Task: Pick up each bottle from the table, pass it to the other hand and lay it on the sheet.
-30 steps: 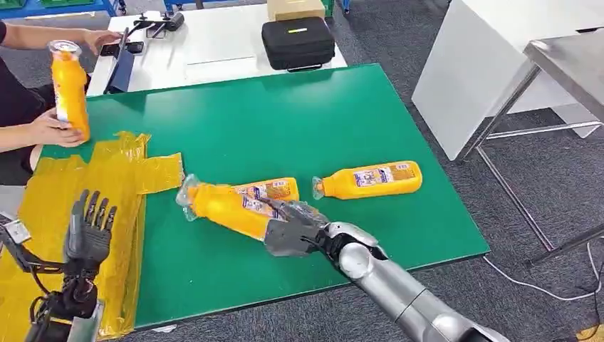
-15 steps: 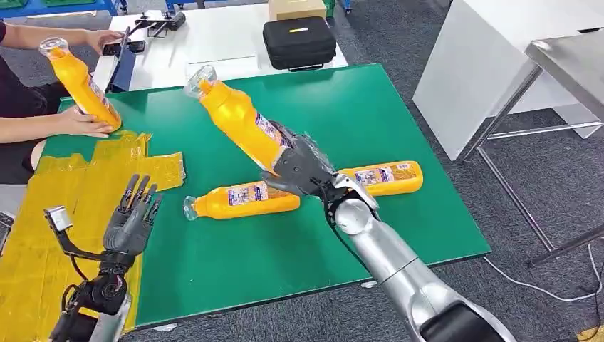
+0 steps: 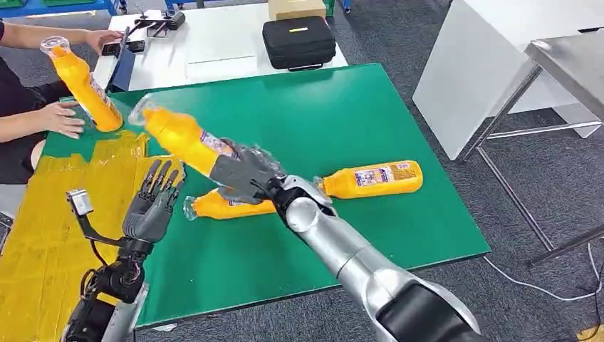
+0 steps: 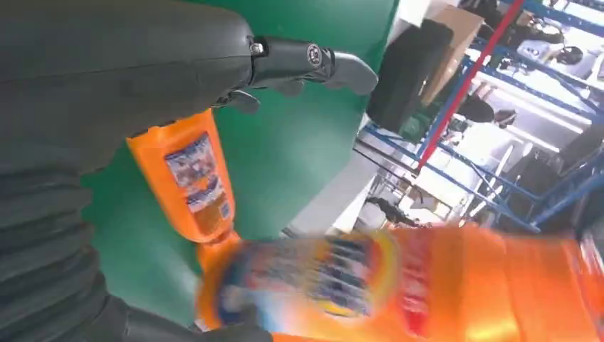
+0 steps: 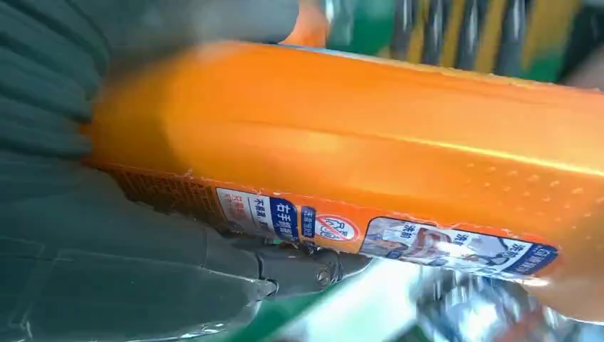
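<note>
My right hand (image 3: 244, 173) grips an orange bottle (image 3: 179, 135) by its lower body and holds it tilted in the air, cap toward the far left; close up the bottle (image 5: 356, 149) shows its label. My left hand (image 3: 153, 203) is raised with fingers spread, just below and left of the held bottle (image 4: 399, 285), apart from it. Two more orange bottles lie on the green table (image 3: 299, 121): one (image 3: 228, 206) under my right wrist, one (image 3: 370, 178) to its right. The yellow sheet (image 3: 43, 228) covers the table's left side.
At the far left another orange bottle (image 3: 82, 85) stands by itself at the sheet's far edge, a person's hand (image 3: 60, 117) beside it. A black case (image 3: 298, 41) and tools lie on the white table behind. A metal table (image 3: 570, 64) stands at the right.
My right hand has carried the lifted bottle left toward my left hand. My left hand has risen and moved right to meet it. The person has stood their bottle at the sheet's edge and let go.
</note>
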`<move>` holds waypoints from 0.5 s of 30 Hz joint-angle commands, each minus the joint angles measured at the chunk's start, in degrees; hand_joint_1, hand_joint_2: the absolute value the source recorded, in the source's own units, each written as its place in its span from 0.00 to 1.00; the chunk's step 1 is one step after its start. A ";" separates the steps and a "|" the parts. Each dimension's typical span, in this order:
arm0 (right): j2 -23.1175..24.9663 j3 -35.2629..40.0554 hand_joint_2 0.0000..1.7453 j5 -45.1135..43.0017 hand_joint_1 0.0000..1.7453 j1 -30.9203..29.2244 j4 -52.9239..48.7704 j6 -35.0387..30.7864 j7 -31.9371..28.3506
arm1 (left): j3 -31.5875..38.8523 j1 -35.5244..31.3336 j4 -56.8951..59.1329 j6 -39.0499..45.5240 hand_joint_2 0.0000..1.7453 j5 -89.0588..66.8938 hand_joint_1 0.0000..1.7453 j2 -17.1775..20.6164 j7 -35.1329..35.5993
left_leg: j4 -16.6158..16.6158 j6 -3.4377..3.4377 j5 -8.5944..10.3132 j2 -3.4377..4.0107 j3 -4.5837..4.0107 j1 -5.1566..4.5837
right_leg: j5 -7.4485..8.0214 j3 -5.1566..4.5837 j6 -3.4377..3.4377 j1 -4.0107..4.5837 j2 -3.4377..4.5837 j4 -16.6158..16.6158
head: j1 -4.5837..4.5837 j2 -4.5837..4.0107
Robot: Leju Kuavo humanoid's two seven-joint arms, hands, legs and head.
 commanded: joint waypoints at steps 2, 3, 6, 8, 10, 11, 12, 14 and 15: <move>4.39 19.91 1.00 -2.75 1.00 -1.36 11.31 5.20 5.99 | -1.67 -3.94 1.77 0.92 1.00 0.48 0.00 -1.84 1.34 | -0.01 -0.03 -0.09 -0.06 0.20 0.01 | -0.13 0.19 0.00 0.02 -0.13 0.00 | 0.00 0.00; 4.39 21.32 1.00 -2.83 1.00 -0.97 11.63 5.30 6.08 | -1.42 -3.98 1.84 1.32 1.00 0.49 0.00 -1.95 1.19 | -0.02 -0.03 -0.13 -0.11 0.30 0.00 | -0.20 0.32 0.00 0.02 -0.20 0.00 | 0.00 0.00; 4.39 23.74 1.00 -2.64 1.00 0.30 11.33 5.37 6.11 | -0.62 -3.56 1.73 1.56 1.00 0.67 0.00 -1.95 0.80 | -0.03 -0.02 -0.08 -0.04 0.17 0.02 | -0.12 0.20 -0.01 0.03 -0.12 -0.05 | 0.02 0.00; 4.39 24.70 1.00 -2.26 1.00 0.28 10.79 5.45 6.28 | -0.36 -3.51 1.80 1.64 1.00 0.68 0.00 -2.02 0.78 | -0.04 -0.03 -0.08 -0.11 0.19 0.02 | -0.14 0.23 -0.02 0.02 -0.18 -0.05 | 0.00 0.00; 4.39 25.02 1.00 -2.19 1.00 0.12 10.36 5.45 6.34 | -0.21 -3.67 1.88 1.73 1.00 0.68 0.00 -2.04 0.78 | -0.03 -0.04 -0.06 -0.11 0.12 0.05 | -0.13 0.16 -0.03 0.03 -0.20 -0.06 | 0.00 0.00; 4.39 25.51 1.00 -2.25 1.00 0.17 9.73 5.60 6.58 | 0.00 -3.96 2.37 1.85 1.00 0.62 0.00 -2.15 0.79 | -0.02 -0.05 -0.12 -0.17 0.28 0.03 | -0.23 0.32 -0.03 0.01 -0.29 -0.02 | 0.00 0.00; 4.39 25.51 1.00 -2.25 1.00 0.17 9.73 5.60 6.58 | 0.00 -3.96 2.37 1.85 1.00 0.62 0.00 -2.15 0.79 | -0.02 -0.05 -0.06 -0.15 0.12 0.04 | -0.15 0.16 -0.04 0.02 -0.24 -0.03 | 0.00 0.00; 4.39 25.70 1.00 -2.32 1.00 0.11 9.67 5.60 6.80 | 0.21 -4.10 2.62 1.40 1.00 0.53 0.00 -2.21 0.67 | 0.00 -0.07 -0.11 -0.21 0.21 0.03 | -0.22 0.26 -0.04 0.03 -0.31 0.00 | 0.00 0.00; 4.39 25.65 1.00 -2.33 1.00 0.02 9.95 5.46 6.87 | 0.44 -3.94 2.62 0.97 1.00 0.71 0.22 -2.36 0.73 | -0.02 -0.06 -0.05 -0.17 0.11 0.04 | -0.15 0.16 -0.04 0.04 -0.25 -0.04 | 0.00 0.00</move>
